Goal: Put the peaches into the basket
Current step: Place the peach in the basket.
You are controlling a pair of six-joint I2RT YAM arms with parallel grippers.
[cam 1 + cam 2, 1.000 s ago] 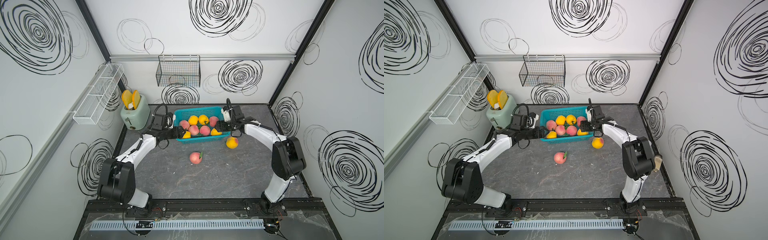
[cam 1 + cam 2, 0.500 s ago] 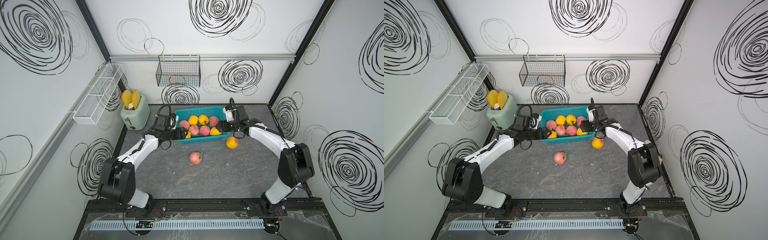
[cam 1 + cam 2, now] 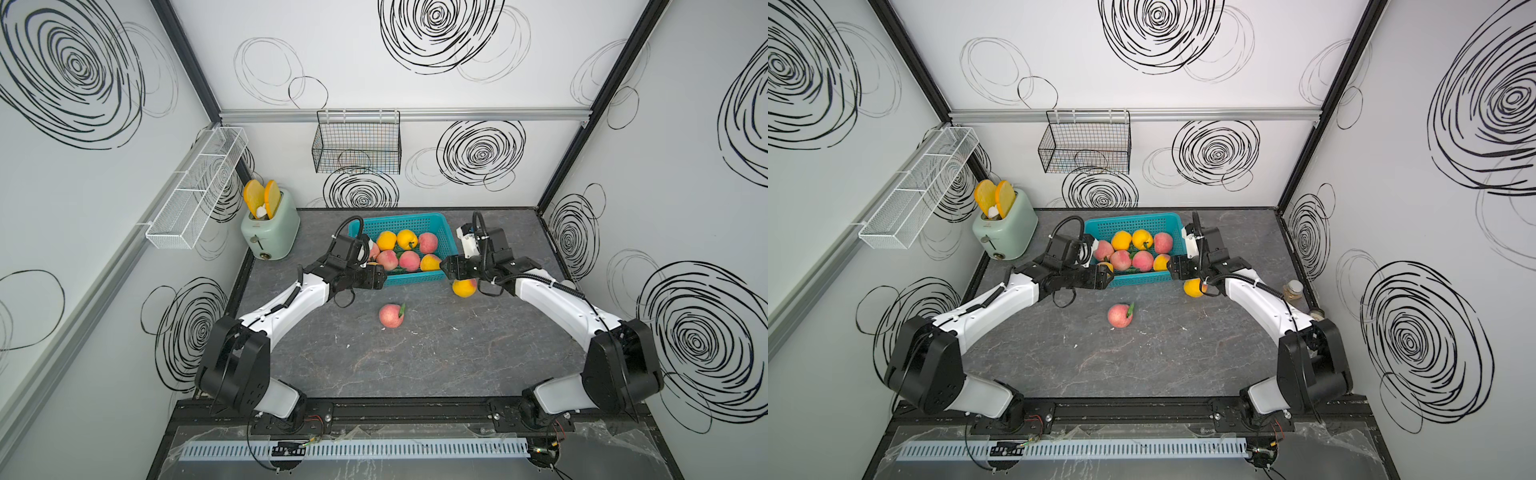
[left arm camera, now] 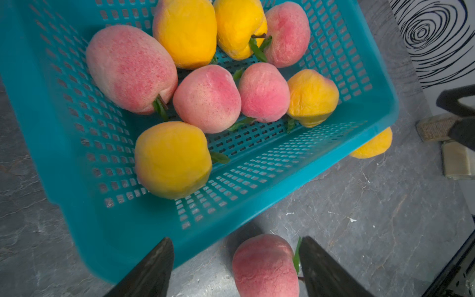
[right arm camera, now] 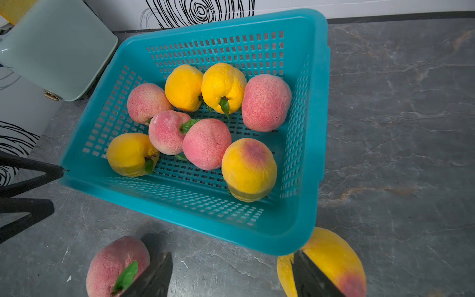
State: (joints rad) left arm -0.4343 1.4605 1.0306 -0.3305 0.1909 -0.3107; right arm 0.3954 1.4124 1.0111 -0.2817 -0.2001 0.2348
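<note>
8 peaches [image 5: 205, 144] lie in the basket [image 5: 321, 128]. 1 pink peach [image 3: 391, 316] lies on the table [image 3: 415, 374] in front of it, and 1 yellow peach [image 3: 464, 287] is just beside its near right corner. The left gripper [image 4: 235, 240] and right gripper [image 5: 232, 254] hover over the near corners, jaws apart, holding nothing.

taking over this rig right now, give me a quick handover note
Left gripper: open, empty, near the front left corner of the teal perforated plastic basket.
Right gripper: open, empty, near its front right corner.
Done: eight round toy peaches lie in the basket, four pink-red and four yellow-orange.
Left: the pink-red peach on the grey tabletop in front of the basket, and the yellow-orange peach beside the basket's front right corner.
</note>
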